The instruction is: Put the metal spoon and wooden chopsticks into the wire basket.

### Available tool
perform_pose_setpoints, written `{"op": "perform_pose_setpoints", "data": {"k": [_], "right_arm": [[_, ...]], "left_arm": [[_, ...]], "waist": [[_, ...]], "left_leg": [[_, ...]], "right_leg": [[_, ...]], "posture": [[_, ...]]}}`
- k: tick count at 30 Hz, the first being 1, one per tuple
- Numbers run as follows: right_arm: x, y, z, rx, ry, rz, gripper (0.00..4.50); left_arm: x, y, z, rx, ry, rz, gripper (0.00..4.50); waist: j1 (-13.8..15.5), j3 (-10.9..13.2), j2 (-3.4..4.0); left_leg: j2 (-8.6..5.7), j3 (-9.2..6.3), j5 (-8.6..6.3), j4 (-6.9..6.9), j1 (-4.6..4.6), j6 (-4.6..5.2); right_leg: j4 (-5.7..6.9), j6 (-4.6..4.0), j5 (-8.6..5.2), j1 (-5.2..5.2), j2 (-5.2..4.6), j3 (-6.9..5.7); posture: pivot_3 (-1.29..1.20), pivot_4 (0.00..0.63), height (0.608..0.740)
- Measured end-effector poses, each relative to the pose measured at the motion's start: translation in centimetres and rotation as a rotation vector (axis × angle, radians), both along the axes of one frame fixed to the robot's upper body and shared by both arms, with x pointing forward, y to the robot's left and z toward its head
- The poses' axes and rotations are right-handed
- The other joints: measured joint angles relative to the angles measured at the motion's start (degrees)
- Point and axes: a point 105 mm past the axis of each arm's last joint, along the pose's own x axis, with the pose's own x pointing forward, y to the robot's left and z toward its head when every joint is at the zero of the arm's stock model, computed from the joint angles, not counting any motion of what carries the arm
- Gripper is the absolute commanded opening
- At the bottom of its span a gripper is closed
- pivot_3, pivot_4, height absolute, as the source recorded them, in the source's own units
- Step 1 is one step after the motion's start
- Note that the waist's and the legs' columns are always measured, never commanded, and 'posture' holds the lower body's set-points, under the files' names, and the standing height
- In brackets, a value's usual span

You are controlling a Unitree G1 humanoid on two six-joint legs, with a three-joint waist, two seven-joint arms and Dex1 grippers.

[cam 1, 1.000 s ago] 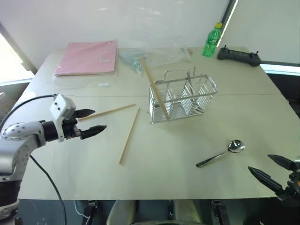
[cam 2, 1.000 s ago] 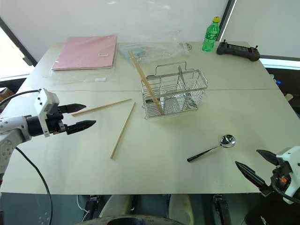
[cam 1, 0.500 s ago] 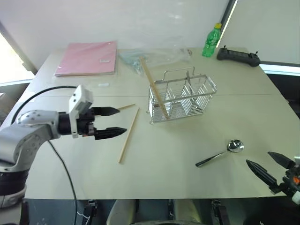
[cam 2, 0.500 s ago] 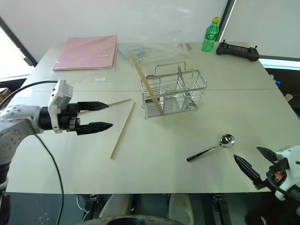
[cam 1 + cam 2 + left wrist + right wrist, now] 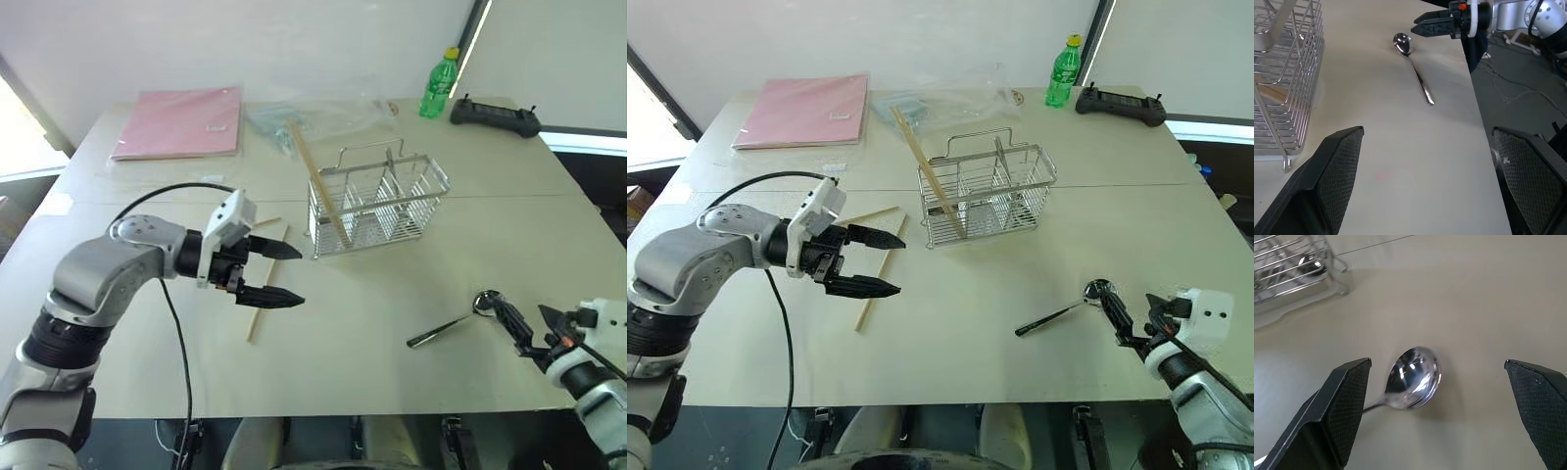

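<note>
The metal spoon [image 5: 458, 319] lies on the table near the front right, its bowl [image 5: 1414, 378] pointing away from me. My right gripper [image 5: 519, 315] is open, with its fingertips just in front of that bowl. Two wooden chopsticks lie loose left of the wire basket [image 5: 380, 201]: one [image 5: 865, 311] runs toward me, the other [image 5: 877, 211] lies crosswise. Two more chopsticks lean together in the basket's left end. My left gripper [image 5: 296, 276] is open and empty above the loose chopsticks, pointing right.
At the back of the table lie a pink folder [image 5: 181, 119], a clear plastic bag [image 5: 328, 113], a green bottle [image 5: 435, 83] and a black controller [image 5: 495, 116]. The table's front edge [image 5: 1476, 103] drops off on the near side of the spoon.
My left gripper has swung right, from left of the loose chopsticks to over them. My right gripper has moved forward to the spoon's bowl. Both stay open.
</note>
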Motion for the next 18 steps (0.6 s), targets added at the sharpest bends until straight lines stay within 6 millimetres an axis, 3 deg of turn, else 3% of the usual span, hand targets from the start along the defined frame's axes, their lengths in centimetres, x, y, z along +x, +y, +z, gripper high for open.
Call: {"op": "perform_pose_setpoints", "data": {"k": [6,15,18], "right_arm": [[0.8,0.1,-1.7,0.033,0.045,-0.015,4.49],[2.1,1.0,-2.3,0.034,0.038,0.016,4.49],[2.3,1.3,-2.3,0.038,0.038,0.027,3.61]], "left_arm": [[-0.2,-0.3,-0.6,-0.022,0.0,-0.015,4.42],[-0.4,-0.3,-1.4,-0.033,0.006,-0.011,4.42],[-0.4,-0.3,-1.4,-0.032,0.002,-0.012,4.5]], "waist": [[0.02,-0.02,0.03],[-0.46,-0.06,0.09],[-0.61,-0.06,0.09]], "left_leg": [[-0.01,0.0,0.0,0.01,0.01,0.01],[0.03,-0.02,0.01,0.05,0.05,0.01],[0.03,-0.02,0.01,0.06,0.04,0.01]], "right_leg": [[0.02,0.01,0.0,0.02,0.01,0.01],[0.06,-0.01,0.02,0.04,0.1,0.01],[0.06,-0.01,0.02,0.05,0.1,0.01]], "posture": [[0.0,0.15,0.722],[0.0,0.15,0.722],[0.0,0.15,0.722]]}}
